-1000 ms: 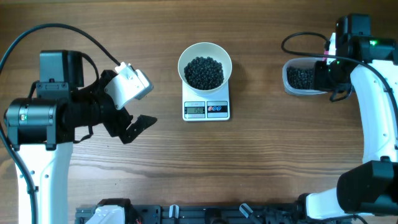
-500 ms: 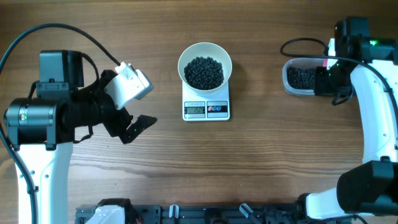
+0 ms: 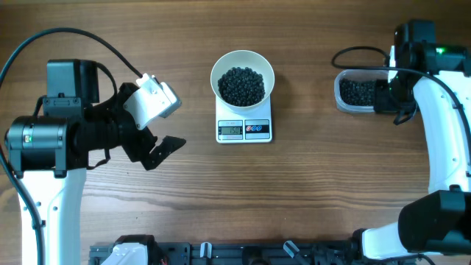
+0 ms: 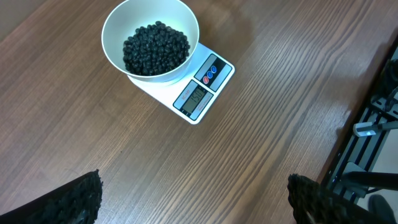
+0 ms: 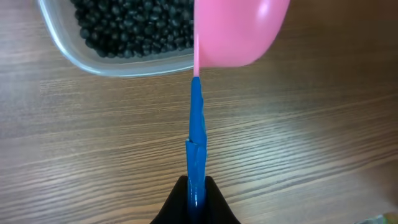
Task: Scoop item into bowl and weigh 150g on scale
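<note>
Overhead: note bowl [image 3: 218,68] of beads [image 3: 242,85] seated on scale [image 3: 244,121] at centre of surface [image 3: 316,191]; left wrist: leave left hand [image 4: 196,208] released, clear of both; right wrist: with right hand [image 5: 196,200] clenched on scoop [image 5: 239,31] at tub [image 5: 124,63] edge, take small level loads, trimming toward target.

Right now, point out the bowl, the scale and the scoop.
bowl [image 3: 219,68], overhead view, bare inner wall.
scale [image 4: 196,99], left wrist view, grey display.
scoop [image 5: 239,31], right wrist view, pink cup.
</note>
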Action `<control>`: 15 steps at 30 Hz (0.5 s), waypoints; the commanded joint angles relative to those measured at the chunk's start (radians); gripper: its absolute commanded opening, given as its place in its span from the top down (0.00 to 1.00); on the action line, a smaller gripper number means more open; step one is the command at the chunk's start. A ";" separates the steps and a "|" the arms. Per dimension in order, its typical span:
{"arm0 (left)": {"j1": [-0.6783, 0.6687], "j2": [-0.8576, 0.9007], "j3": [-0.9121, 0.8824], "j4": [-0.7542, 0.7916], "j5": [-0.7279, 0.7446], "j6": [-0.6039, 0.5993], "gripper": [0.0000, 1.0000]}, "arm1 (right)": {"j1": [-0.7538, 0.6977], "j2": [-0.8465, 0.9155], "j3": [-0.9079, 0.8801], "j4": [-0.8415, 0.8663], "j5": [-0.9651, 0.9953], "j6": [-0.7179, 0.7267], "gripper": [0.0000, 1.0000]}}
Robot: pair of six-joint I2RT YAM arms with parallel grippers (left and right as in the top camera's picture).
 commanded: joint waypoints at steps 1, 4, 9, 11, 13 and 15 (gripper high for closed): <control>0.007 -0.003 0.014 -0.001 0.000 0.016 0.00 | 0.024 0.010 -0.002 0.001 0.042 -0.054 0.95; 0.007 -0.003 0.014 -0.001 0.000 0.016 0.00 | 0.024 0.010 -0.002 0.028 0.044 -0.024 0.96; 0.007 -0.003 0.014 -0.001 0.000 0.016 0.00 | 0.023 0.010 -0.002 0.026 0.096 -0.024 0.96; 0.007 -0.003 0.014 -0.001 0.000 0.016 0.00 | 0.024 0.010 -0.002 0.028 0.096 -0.024 0.95; 0.007 -0.003 0.014 -0.001 0.000 0.016 0.00 | 0.023 0.010 -0.002 0.025 0.108 -0.024 0.96; 0.007 -0.003 0.014 -0.001 0.000 0.016 0.00 | 0.023 0.010 -0.002 0.030 0.103 -0.023 0.96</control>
